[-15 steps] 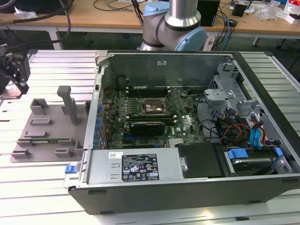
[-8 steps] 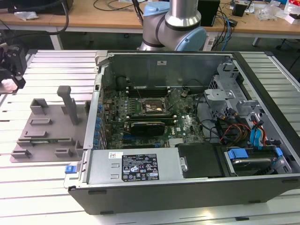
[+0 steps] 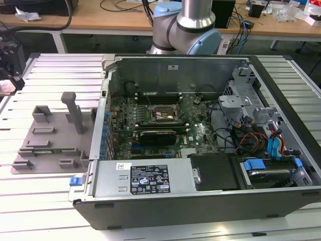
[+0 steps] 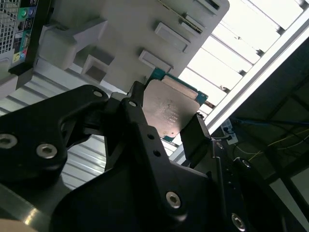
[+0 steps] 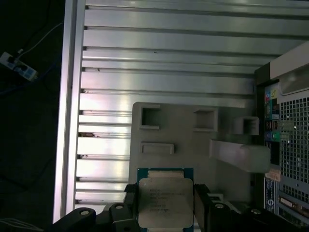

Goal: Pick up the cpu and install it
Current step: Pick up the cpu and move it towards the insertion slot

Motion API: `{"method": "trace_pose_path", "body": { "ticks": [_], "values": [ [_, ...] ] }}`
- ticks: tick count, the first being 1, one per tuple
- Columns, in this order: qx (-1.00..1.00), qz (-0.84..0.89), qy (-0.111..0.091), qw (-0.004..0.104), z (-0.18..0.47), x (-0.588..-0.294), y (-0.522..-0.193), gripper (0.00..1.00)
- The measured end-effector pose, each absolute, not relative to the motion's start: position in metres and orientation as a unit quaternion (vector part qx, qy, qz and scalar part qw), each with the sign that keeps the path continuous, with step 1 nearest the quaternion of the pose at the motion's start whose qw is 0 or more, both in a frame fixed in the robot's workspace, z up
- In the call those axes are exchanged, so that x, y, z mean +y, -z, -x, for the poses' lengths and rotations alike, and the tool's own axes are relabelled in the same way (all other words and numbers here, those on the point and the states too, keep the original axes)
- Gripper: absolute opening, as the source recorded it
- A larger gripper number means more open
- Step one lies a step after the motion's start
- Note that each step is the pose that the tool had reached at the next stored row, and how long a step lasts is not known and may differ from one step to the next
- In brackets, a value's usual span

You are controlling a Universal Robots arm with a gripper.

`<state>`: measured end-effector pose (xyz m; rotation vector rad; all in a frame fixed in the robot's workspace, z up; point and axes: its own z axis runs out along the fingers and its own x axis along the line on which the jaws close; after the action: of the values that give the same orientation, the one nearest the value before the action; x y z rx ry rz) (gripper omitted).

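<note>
While poised over the large grey plastic tray [image 5: 183,140] with its upright blocks and shallow pockets, grips the cpu [image 5: 164,203], a small flat square chip with a shiny silver metal top on a thin green board, in the black two-fingered gripper [image 5: 165,193]. Pinches narrow on two opposite edges, one of the fingers [image 5: 200,200] on each side, so that the silver face and the underside go untouched, most likely to spare the delicate contacts beneath. Holds the chip flat against the jaws rather than tipped, a pose suited to a level seat. Seems raised clear of the tray rather than resting in a pocket, judging by how large it looms against the pockets behind in both wrist views, though cannot be sure. Hangs near the tray's edge, above the pale ribbed aluminium table [image 5: 169,77]. Finds the black square socket frame [image 3: 161,115] with its metal bracket well apart, on the green motherboard [image 3: 200,133] inside the dark grey computer case [image 3: 200,201], laid on its side and open so the board faces upward. Places the tray just beside that case, on the exterior view's left, presumably to keep parts at known spots.
</note>
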<state>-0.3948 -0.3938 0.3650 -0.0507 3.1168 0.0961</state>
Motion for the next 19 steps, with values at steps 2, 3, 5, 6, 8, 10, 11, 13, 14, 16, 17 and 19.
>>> {"method": "trace_pose_path", "body": {
  "ticks": [2,3,5,6,8,10,11,13,14,16,17,19],
  "values": [
    [0.999,0.016,-0.031,0.011,0.395,-0.394,-0.369,0.55],
    [0.999,0.016,-0.031,0.011,0.395,-0.394,-0.371,0.55],
    [0.999,0.016,-0.031,0.011,0.395,-0.394,-0.375,0.55],
    [0.999,0.016,-0.031,0.011,0.395,-0.394,-0.377,0.55],
    [0.999,0.016,-0.031,0.011,0.395,-0.394,-0.380,0.55],
    [0.999,0.016,-0.031,0.011,0.395,-0.394,-0.384,0.55],
    [0.999,0.016,-0.031,0.011,0.395,-0.394,-0.385,0.55],
    [0.999,0.016,-0.031,0.011,0.395,-0.394,-0.385,0.55],
    [0.999,0.016,-0.031,0.011,0.395,-0.394,-0.385,0.55],
    [0.999,0.016,-0.031,0.011,0.393,-0.394,-0.385,0.55],
    [0.999,0.016,-0.031,0.011,0.392,-0.394,-0.385,0.55],
    [0.999,0.016,-0.031,0.011,0.386,-0.394,-0.385,0.55]
  ]
}}
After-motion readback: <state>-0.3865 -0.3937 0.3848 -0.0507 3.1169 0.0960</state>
